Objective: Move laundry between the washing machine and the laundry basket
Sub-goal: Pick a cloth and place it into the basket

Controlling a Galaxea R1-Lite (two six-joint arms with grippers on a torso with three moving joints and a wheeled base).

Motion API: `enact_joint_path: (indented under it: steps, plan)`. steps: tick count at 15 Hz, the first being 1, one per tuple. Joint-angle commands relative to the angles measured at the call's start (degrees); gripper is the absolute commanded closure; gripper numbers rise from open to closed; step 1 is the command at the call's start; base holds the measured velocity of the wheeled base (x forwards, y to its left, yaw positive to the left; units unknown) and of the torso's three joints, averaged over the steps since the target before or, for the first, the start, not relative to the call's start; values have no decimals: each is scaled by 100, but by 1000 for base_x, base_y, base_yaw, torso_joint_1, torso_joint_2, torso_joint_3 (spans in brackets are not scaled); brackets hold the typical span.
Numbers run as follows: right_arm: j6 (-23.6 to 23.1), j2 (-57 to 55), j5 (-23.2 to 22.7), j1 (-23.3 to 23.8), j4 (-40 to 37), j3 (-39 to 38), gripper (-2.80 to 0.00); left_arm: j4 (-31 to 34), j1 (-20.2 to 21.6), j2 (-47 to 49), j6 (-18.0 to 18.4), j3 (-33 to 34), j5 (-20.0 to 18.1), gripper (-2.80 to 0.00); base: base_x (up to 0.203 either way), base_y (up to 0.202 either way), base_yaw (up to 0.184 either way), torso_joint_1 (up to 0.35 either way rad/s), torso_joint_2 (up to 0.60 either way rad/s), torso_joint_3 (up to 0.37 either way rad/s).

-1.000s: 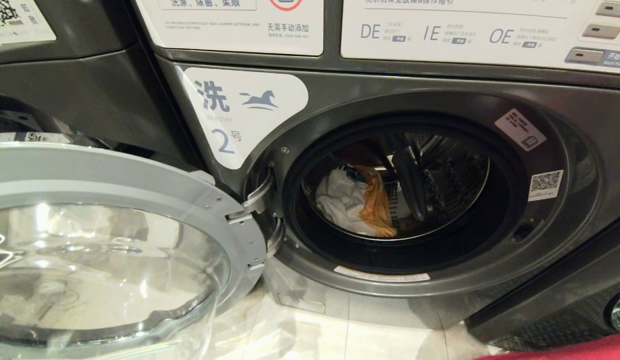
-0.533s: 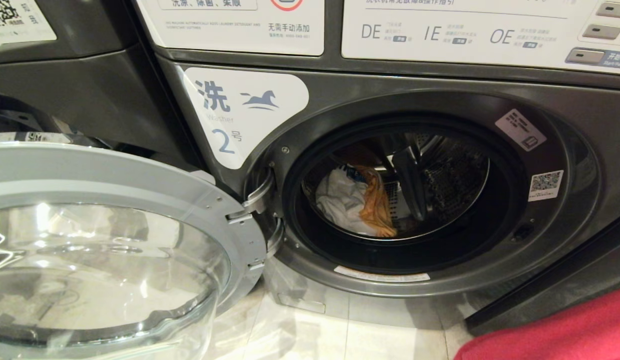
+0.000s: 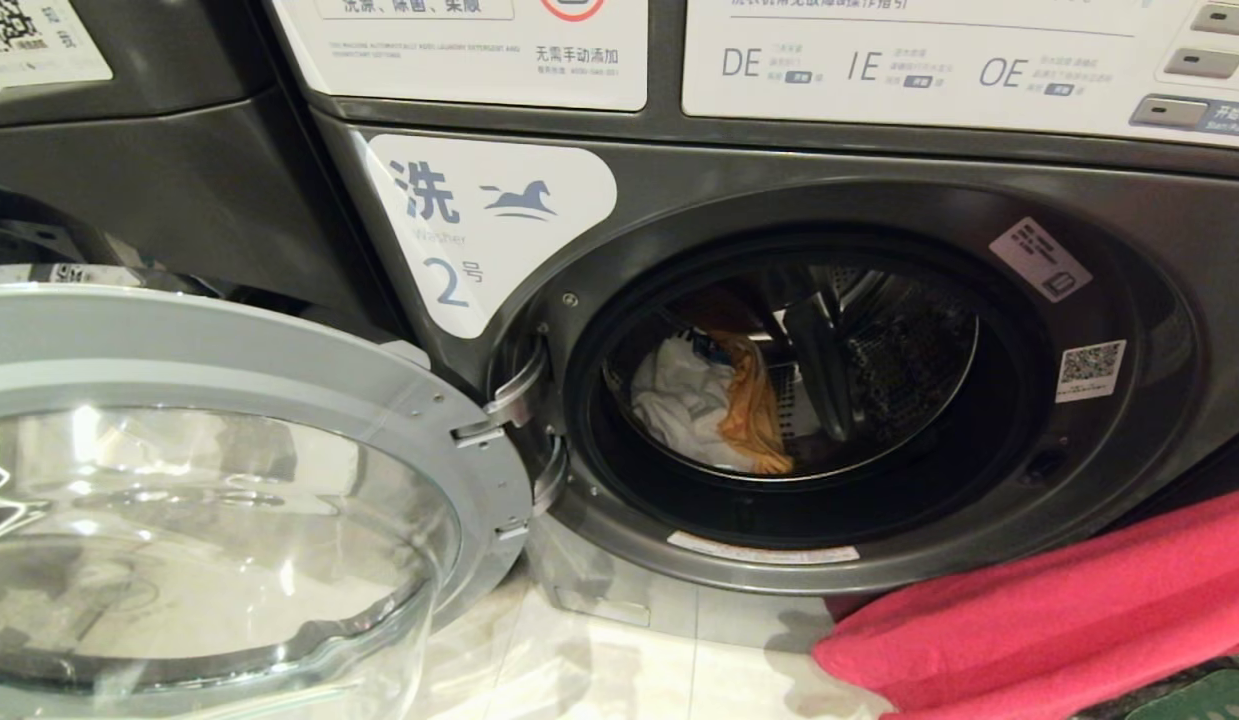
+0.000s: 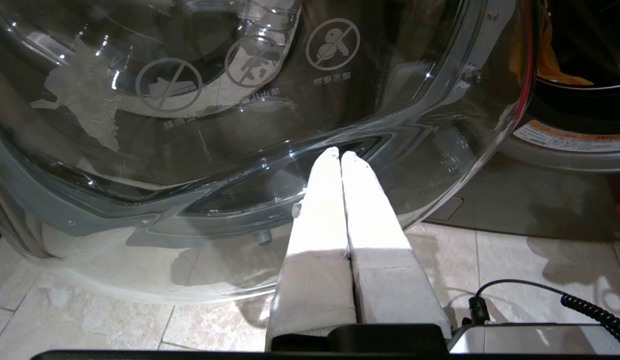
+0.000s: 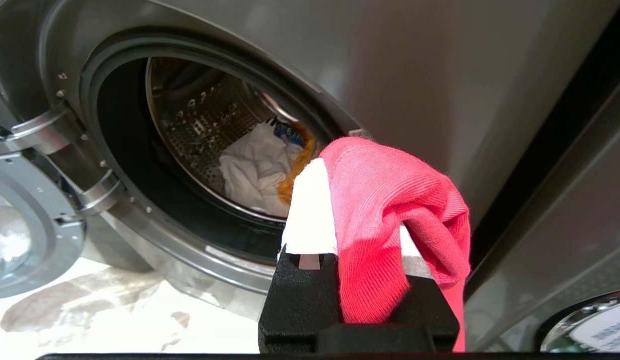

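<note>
1. Head view: red garment [image 3: 1059, 620] now reaches farther in from the floor's right edge, toward the washing machine [image 3: 879, 400].
2. Right gripper [image 5: 362, 200] fingers clamp it; loading proceeds.
3. Left gripper [image 4: 340, 155] fingers closed, empty.

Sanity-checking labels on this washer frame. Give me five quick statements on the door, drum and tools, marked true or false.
1. The washer door is swung open. True.
2. The drum is bare. False: a white garment and an orange garment lie inside.
3. The right tool is shut on the red garment, outside the drum. True.
4. The left tool is open and holds a towel. False: its fingers are pressed together with nothing between them, in front of the door glass.
5. The red garment is already inside the drum. False: it shows low, to the right of the opening.
</note>
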State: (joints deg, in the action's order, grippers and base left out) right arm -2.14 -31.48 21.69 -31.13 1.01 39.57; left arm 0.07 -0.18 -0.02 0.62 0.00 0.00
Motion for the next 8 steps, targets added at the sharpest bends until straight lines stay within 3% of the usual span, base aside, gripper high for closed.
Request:
enact_joint_path:
  steps: [1, 3, 8]
  plan:
    - [50, -84, 11, 21, 4, -22, 0, -4, 1, -6, -1, 0, 0, 0, 0, 0, 0, 0, 0, 0]
    - [132, -192, 3, 145, 4, -28, 0, -5, 1, -6, -1, 0, 0, 0, -2, -2, -32, -1, 1, 3]
    - [170, -324, -33, 275, 4, -45, 0, -6, 1, -6, -1, 0, 0, 0, -3, 7, -153, 2, 2, 2]
